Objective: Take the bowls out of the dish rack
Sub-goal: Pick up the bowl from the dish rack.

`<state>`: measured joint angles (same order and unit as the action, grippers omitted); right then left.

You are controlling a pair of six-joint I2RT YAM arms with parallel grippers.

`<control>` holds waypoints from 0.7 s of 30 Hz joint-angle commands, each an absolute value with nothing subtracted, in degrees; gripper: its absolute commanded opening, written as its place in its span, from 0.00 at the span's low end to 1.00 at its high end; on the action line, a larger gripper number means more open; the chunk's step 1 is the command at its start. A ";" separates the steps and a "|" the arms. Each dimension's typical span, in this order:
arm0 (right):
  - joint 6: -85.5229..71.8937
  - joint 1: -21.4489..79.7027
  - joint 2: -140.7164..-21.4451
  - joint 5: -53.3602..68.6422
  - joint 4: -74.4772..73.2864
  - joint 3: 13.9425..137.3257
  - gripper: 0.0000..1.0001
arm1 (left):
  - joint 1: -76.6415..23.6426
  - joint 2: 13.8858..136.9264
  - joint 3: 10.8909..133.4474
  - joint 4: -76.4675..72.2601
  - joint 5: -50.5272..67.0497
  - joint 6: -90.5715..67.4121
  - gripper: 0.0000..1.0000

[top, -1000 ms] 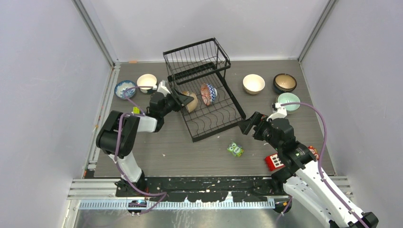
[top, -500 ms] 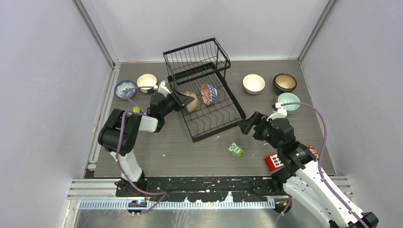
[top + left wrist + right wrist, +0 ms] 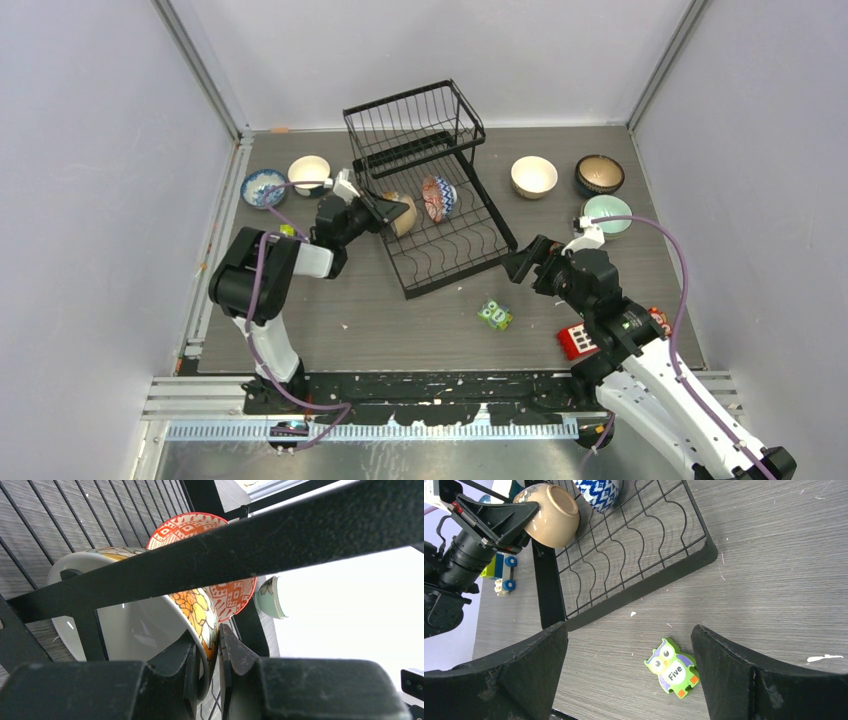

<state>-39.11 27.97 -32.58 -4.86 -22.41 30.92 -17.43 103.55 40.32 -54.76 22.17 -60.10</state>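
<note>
Checking the grasp geometry. In the top view the tan bowl (image 3: 402,213) is on edge in the lower tray of the dish rack (image 3: 455,255), at the tray's 9 o'clock side. The left gripper (image 3: 385,208) reaches in from 9 o'clock and is right at its rim.

- **Bowl axis:** roughly 9–3, with the mouth toward the left wrist and the foot toward about 4 o'clock.
- **Left jaws:** in the left wrist view they stand narrow, one finger inside the bowl wall and one outside. They've bitten on it.
- **Obstruction:** a rack frame bar crosses just above the rim in that view.
- **Neighbour:** the red patterned bowl (image 3: 438,198) sits just beside the tan one at its 2 o'clock, also on edge.
- **Right gripper** (image 3: 520,262)**:** wide and empty, off the tray's 4 o'clock corner, well apart from both bowls. The owl block (image 3: 493,314) is below it.

The left arm is clearly the nearer one. My read is that the exit has to go back toward 9 o'clock and clear the frame bar. A straight lift risks catching it or nudging the red bowl.
</note>
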 commanded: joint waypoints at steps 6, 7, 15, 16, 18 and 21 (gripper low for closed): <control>-38.14 28.17 -30.57 -6.17 -23.11 32.28 0.96 | -16.80 105.14 39.56 -65.64 22.31 -61.92 0.00; -38.14 28.09 -30.52 -6.19 -23.12 32.40 0.96 | -16.79 105.38 39.47 -66.65 22.32 -62.24 0.00; -38.23 28.11 -30.86 -6.14 -23.12 32.74 0.96 | -16.79 107.49 39.60 -75.71 23.13 -64.36 0.00; -38.23 28.12 -30.85 -6.16 -23.15 32.70 0.96 | -16.79 107.71 39.75 -76.55 23.31 -64.67 0.00; -38.23 28.12 -30.86 -6.15 -23.12 32.65 0.96 | -16.81 108.05 40.17 -77.42 23.56 -65.08 0.00; -38.19 28.13 -30.81 -6.15 -23.14 32.69 0.96 | -16.79 108.35 40.25 -78.88 23.72 -65.06 0.00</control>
<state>-39.13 27.97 -31.05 -5.30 -24.10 30.92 -17.43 108.81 39.44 -67.66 23.40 -64.58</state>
